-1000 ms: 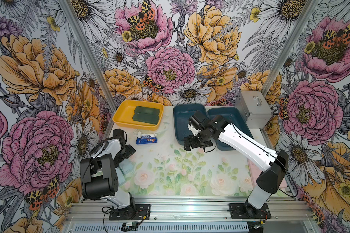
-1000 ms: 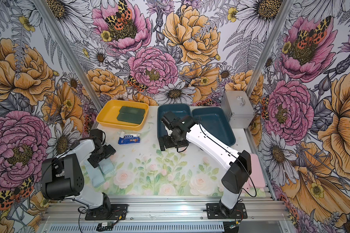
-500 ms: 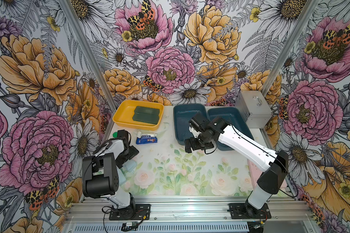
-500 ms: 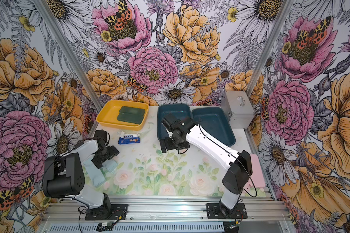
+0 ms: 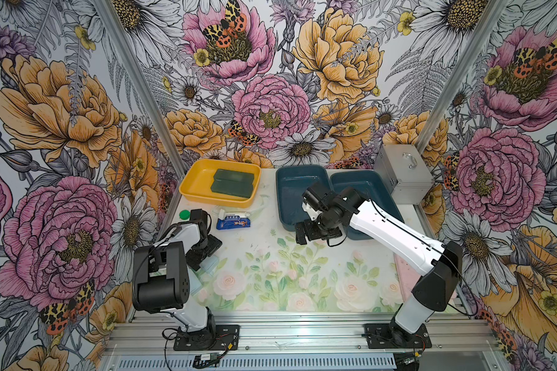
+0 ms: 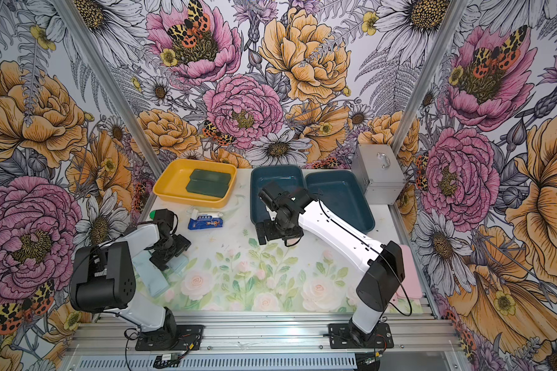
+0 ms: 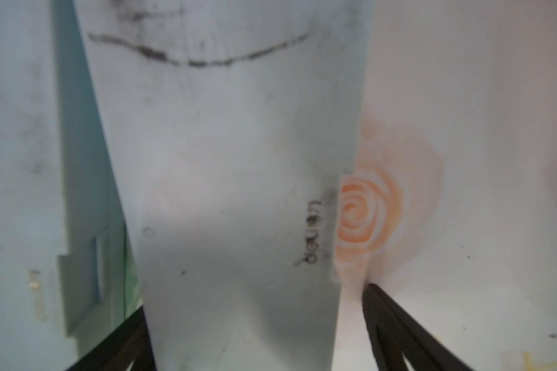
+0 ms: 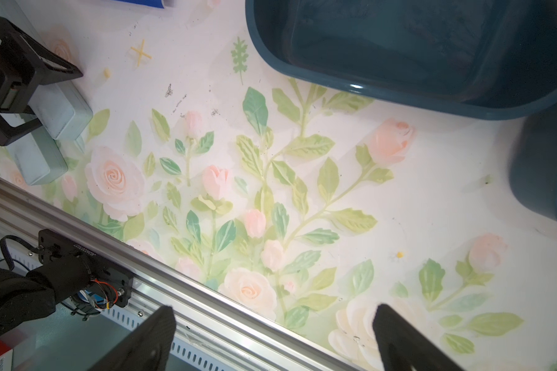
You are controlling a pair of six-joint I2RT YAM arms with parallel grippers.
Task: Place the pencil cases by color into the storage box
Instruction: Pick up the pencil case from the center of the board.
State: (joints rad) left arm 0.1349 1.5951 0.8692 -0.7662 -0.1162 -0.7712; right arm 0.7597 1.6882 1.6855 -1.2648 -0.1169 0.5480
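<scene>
— Pale blue oblong plastic pencil case point(image 7: 232, 160): nearer which arm?
— Left. Lies at bench's point(image 5: 303, 282) near-left edge, long axis straight through left gripper point(image 6: 171, 255), jaws parted either side, unclamped. By dark blue plastic tray point(image 8: 354, 86): right gripper point(image 8: 274, 318), spread, empty.

two dark green pencil cases point(image 5: 232, 189) are counted, two pale blue cases point(image 8: 63, 110), one yellow tray point(image 5: 200, 180), two blue trays point(image 5: 298, 180), one silver box point(image 5: 402, 180)

Bright, even light, sharp top views (left wrist view blurred)
</scene>
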